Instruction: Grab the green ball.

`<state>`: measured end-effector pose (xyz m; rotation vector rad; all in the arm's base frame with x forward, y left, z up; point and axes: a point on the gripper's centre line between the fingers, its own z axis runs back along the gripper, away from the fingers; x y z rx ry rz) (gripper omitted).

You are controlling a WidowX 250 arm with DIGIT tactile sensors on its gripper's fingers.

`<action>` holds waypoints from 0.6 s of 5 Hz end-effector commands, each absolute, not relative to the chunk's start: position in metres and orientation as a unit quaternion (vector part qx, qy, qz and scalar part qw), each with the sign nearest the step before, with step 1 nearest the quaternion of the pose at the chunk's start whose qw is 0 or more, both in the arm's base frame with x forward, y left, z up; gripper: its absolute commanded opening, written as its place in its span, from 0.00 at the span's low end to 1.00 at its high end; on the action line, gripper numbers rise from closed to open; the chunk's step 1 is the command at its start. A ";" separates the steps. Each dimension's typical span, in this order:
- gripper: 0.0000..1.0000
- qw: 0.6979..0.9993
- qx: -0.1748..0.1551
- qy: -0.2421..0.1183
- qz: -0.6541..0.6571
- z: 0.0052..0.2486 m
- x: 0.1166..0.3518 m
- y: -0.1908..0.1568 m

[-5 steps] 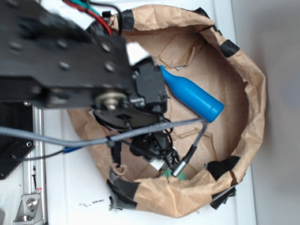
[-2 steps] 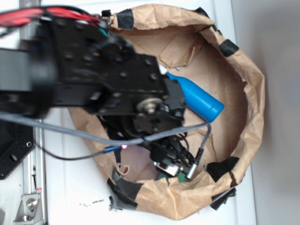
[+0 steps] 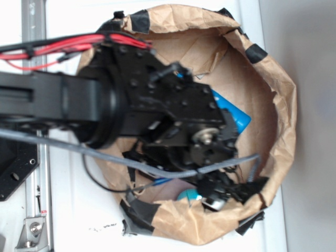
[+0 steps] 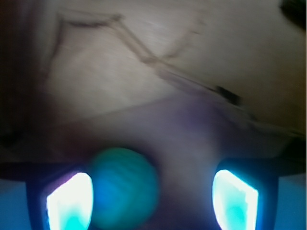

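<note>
The robot is in the approach step: the tool [image 4: 152, 194] hangs low inside the brown paper bag [image 3: 283, 105], with its jaws wide apart and holding nothing. In the wrist view the green ball [image 4: 123, 188] lies on the bag floor between the two fingers [image 4: 69, 201], just beside the left one in the picture and far from the other; from outside it shows only partly near the bag's lower wall, while the blue bottle [image 3: 233, 116] lies apart. The next move probably needs a small sideways shift to center the ball, then the closing.
</note>
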<state>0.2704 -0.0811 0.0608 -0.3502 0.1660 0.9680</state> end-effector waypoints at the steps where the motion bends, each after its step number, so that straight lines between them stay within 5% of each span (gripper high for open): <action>1: 1.00 0.844 -0.224 0.152 0.463 0.036 0.271 -0.125; 2: 0.00 0.840 -0.217 0.188 0.460 0.023 0.258 -0.138; 3: 0.00 0.854 -0.214 0.167 0.444 0.036 0.256 -0.131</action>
